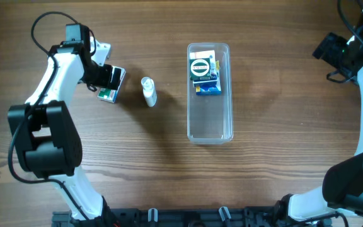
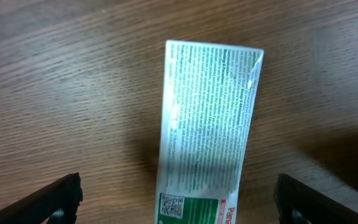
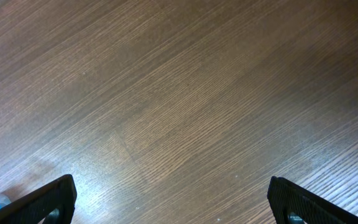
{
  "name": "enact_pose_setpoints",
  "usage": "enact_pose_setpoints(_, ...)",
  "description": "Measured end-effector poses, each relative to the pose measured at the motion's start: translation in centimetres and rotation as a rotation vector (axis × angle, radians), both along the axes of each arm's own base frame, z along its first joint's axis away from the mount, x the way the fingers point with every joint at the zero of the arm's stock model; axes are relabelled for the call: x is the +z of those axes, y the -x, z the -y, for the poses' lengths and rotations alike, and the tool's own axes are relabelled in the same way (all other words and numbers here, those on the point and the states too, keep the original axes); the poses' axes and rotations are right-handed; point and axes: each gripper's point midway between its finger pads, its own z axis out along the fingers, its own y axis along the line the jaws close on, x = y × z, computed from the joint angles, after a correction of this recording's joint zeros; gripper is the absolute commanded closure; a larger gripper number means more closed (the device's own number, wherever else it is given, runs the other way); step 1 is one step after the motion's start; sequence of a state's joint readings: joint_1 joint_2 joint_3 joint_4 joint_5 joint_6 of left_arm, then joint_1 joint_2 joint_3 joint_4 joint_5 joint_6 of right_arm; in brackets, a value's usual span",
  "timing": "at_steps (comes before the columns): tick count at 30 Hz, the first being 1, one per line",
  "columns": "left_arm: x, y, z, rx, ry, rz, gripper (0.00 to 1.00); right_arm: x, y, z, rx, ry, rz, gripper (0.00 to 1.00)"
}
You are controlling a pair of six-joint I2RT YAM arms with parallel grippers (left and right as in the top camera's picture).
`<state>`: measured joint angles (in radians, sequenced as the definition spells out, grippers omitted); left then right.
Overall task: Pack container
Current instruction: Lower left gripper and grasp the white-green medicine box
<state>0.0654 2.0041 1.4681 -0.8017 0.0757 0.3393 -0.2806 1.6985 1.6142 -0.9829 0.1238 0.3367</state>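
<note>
The clear plastic container (image 1: 210, 126) lies in the middle of the table, long side running front to back. Small boxes (image 1: 205, 70) fill its far end. A green and white box (image 1: 108, 95) lies flat on the table at the left, and it fills the left wrist view (image 2: 207, 124). My left gripper (image 1: 110, 80) is open directly over that box, one finger on each side of it (image 2: 179, 199). A small white bottle (image 1: 149, 91) stands between the box and the container. My right gripper (image 3: 173, 199) is open and empty over bare wood at the far right.
The right arm (image 1: 342, 53) sits at the far right edge, well away from the container. The arm bases stand along the front edge of the table.
</note>
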Motion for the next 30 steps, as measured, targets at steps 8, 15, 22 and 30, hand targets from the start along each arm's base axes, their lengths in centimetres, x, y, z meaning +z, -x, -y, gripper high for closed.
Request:
enact_pose_setpoints(8, -1.6, -0.3, 0.8, -0.038, -0.105, -0.02, 0.0, 0.0, 0.0, 0.0, 0.0, 0.0, 0.0, 0.0)
enact_pose_setpoints(15, -2.0, -0.7, 1.2, -0.045, -0.107, -0.01, 0.0, 0.0, 0.0, 0.0, 0.0, 0.0, 0.0, 0.0)
enact_pose_setpoints(22, -2.1, -0.5, 0.7, -0.018, -0.096, -0.018, 0.0, 0.0, 0.0, 0.0, 0.0, 0.0, 0.0, 0.0)
enact_pose_setpoints(30, -3.3, 0.1, 1.0, -0.017, -0.077, -0.062, 0.0, 0.0, 0.0, 0.0, 0.0, 0.0, 0.0, 0.0)
